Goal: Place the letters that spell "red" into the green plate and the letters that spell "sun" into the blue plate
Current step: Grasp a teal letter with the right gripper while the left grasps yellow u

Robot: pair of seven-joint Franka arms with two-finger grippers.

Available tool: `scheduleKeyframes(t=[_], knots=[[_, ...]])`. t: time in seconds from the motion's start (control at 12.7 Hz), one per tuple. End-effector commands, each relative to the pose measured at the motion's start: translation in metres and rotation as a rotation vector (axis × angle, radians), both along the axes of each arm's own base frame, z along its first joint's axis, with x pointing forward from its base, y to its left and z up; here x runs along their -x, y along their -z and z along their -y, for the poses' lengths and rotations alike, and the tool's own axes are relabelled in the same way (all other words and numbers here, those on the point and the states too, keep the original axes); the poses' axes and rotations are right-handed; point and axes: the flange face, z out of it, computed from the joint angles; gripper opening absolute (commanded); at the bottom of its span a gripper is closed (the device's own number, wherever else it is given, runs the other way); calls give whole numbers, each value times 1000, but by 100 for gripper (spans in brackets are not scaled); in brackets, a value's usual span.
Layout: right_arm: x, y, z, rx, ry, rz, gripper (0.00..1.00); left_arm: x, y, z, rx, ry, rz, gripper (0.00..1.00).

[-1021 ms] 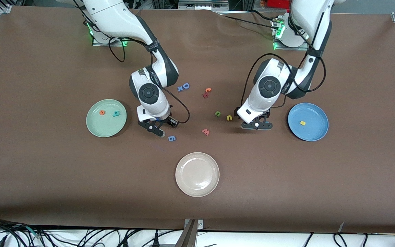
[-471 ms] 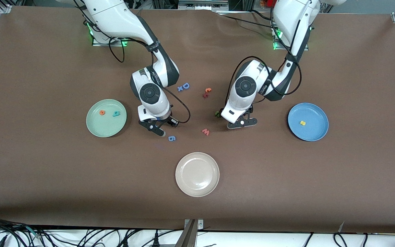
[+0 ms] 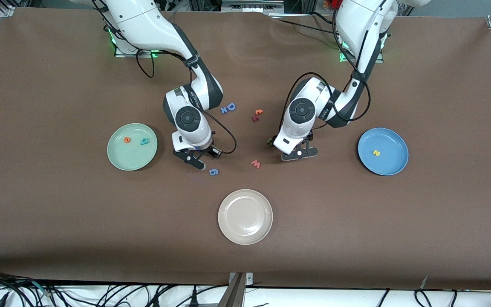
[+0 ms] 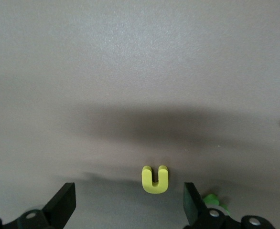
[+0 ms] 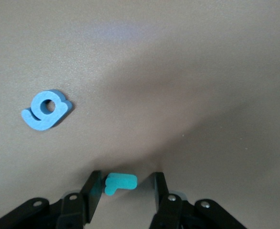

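A blue 6-shaped piece (image 5: pixel 46 110) lies near the right gripper (image 5: pixel 125 193), whose part-closed fingers flank the teal "r" (image 5: pixel 120 183) mid-tabletop. The left gripper (image 4: pixel 129 206), spread wide, has the yellow "u" (image 4: pixel 155 179) lying between its fingertips; a pink "w" (image 3: pixel 256 163) sits nearby.

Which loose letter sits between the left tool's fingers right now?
The yellow "u", lying flat on the table between the open left tool; the green "n" lies just outside one finger, and the pink "w" lies apart.
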Motion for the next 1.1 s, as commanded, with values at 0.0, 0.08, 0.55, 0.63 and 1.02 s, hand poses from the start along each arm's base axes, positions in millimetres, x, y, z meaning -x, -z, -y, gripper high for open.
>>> scheduleKeyframes(t=[0.0,0.08,0.55,0.63,1.02], knots=[[3,2,-7,-8,9,8,50,-2,8,10,-7,-38,26,99],[3,2,-7,-8,9,8,50,-1,13,10,-10,-44,24,99],[3,4,-6,-4,9,6,42,-1,24,10,-8,-44,30,90],[2,3,-5,-4,11,7,39,0,25,10,-9,-44,29,84],[0,0,-3,-2,11,5,20,-2,21,9,-5,-26,32,58]])
